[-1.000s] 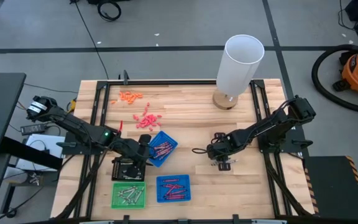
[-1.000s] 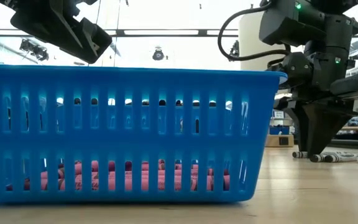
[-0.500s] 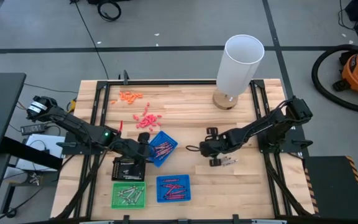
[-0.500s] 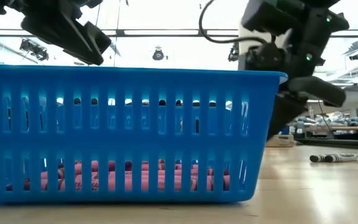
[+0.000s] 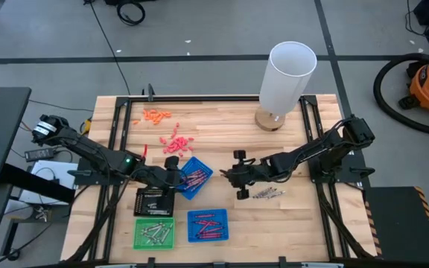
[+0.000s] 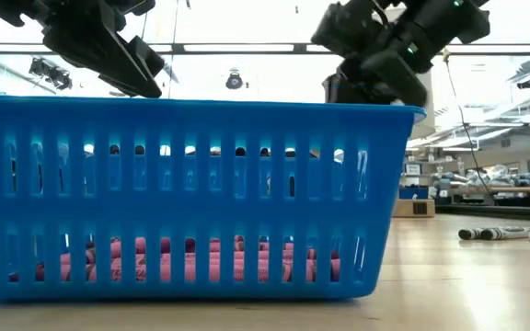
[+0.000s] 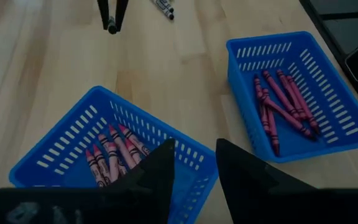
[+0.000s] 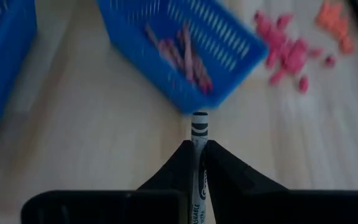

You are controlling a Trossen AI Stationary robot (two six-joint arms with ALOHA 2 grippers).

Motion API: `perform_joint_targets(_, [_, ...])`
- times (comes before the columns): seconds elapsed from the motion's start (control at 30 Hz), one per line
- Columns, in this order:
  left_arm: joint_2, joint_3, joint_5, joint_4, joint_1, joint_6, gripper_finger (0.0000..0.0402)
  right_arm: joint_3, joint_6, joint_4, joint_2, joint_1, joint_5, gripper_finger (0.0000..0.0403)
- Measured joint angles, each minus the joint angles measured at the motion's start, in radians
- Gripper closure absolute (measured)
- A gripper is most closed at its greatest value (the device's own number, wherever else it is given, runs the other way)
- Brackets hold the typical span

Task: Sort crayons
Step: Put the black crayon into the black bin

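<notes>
Right pincer [image 8: 196,148]: clamped on a grey crayon [image 8: 199,127], above the tabletop [image 5: 289,216].
Left pincer [image 7: 194,163]: part-open, empty, over tilted blue tray [image 7: 61,149].
Risk: grey crayon might land among the red crayons [image 7: 114,152]; green tray [image 5: 137,223] holds greys.

The left arm reaches in from 9 o'clock, bent low. Its gripper [image 5: 173,173] sits a little left of the middle, pointing toward 3 o'clock, with its fingers [image 7: 156,175] apart and nothing between them. The right arm stretches in from 3 o'clock toward 9 o'clock. Its gripper [image 5: 233,177] is near the middle, fingers [image 8: 185,163] pressed together on a thin grey stick [image 8: 199,127].
</notes>
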Motion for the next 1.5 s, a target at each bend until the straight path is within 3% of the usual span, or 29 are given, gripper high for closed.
perform_joint_targets(0.23, [0.000,0.000,-0.041,0.000,0.000,-0.014,0.0211,0.000,-0.098,0.159,-0.001,0.000,-0.005,0.0364])
perform_joint_targets(0.4, [0.000,0.000,-0.125,0.035,0.000,0.024,0.0179,0.000,-0.217,0.341,-0.001,-0.001,-0.002,0.0364])
perform_joint_targets(0.6, [0.000,0.000,-0.208,0.093,0.001,0.070,0.0187,0.002,-0.380,0.625,-0.002,-0.003,0.006,0.0364])
perform_joint_targets(0.8, [0.000,0.000,-0.268,0.167,0.006,0.130,0.0195,0.002,-0.403,0.766,-0.003,-0.028,-0.117,0.0364])
perform_joint_targets(1.1, [0.001,0.000,-0.269,0.328,0.013,0.265,0.0196,0.002,-0.392,0.867,-0.003,-0.034,-0.145,0.0364])
perform_joint_targets(1.23, [0.034,-0.001,-0.268,0.396,0.031,0.299,0.0196,0.002,-0.374,0.886,-0.004,-0.034,-0.197,0.0364])
perform_joint_targets(1.5, [0.124,-0.001,-0.267,0.613,0.070,0.342,0.0196,0.002,-0.360,0.886,-0.003,-0.034,-0.203,0.0364])
